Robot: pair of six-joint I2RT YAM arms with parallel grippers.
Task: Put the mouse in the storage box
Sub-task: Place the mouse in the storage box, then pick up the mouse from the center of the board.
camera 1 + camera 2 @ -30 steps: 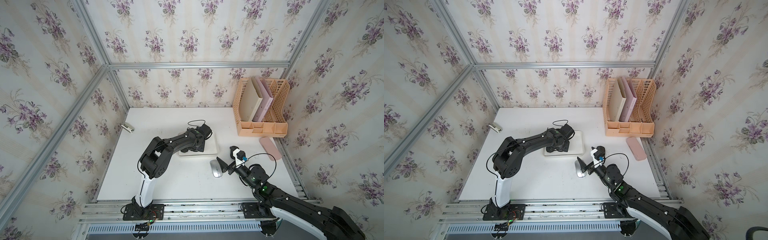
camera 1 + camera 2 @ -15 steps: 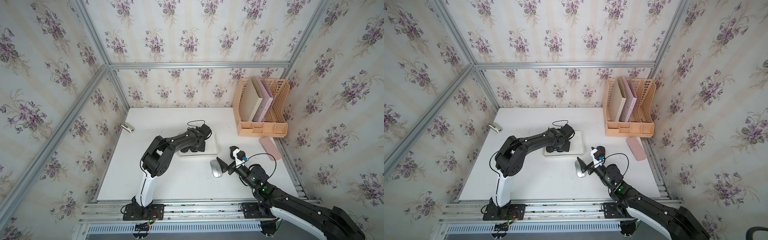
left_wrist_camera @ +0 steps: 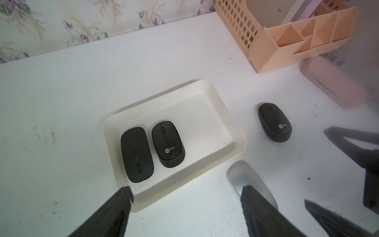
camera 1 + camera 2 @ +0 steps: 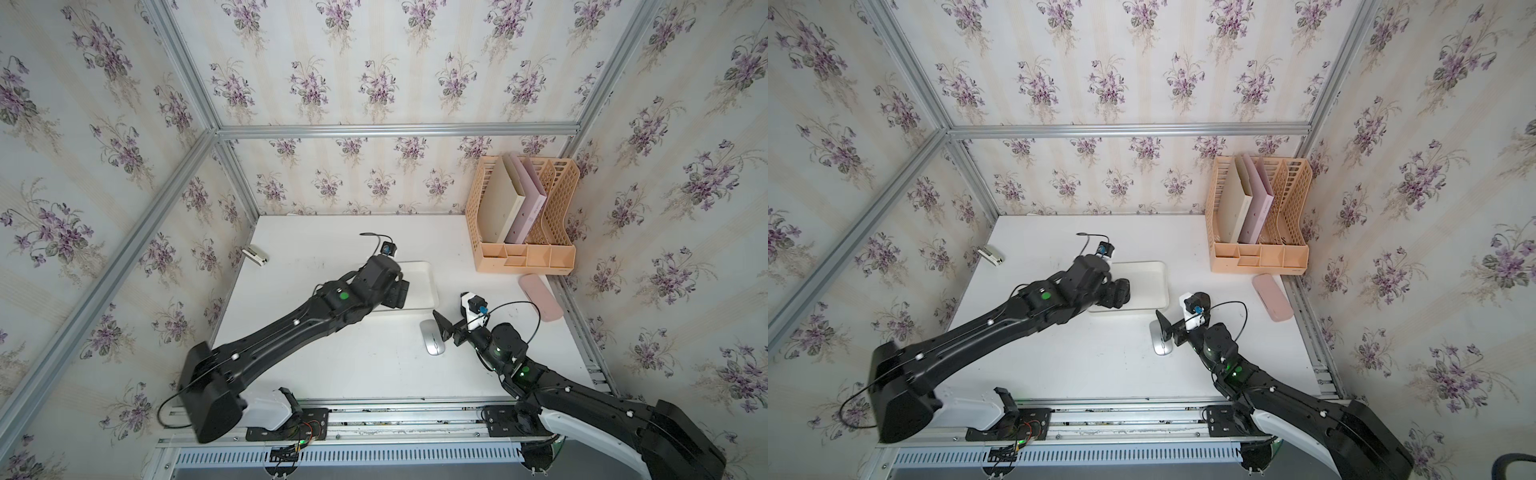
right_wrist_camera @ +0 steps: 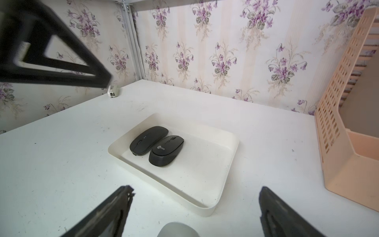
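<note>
Closing in on the flat silver oval mouse (image 4: pixel 432 343), lying on the white desk (image 4: pixel 332 365) just near of the shallow white plastic storage box (image 4: pixel 424 278).

With the right fingers (image 5: pixel 114 205) spread wide and empty over it, lower squarely, pinch across the narrow sides, lift clear of the low wall, and set down in the bare right half beside the flat black mouse (image 3: pixel 136 153) and rounded black mouse (image 3: pixel 168 143). Keep the left fingers (image 3: pixel 114 207), likewise apart and empty above the box, clear. Mind the third black mouse (image 3: pixel 274 122) on the desk right of the box.
</note>
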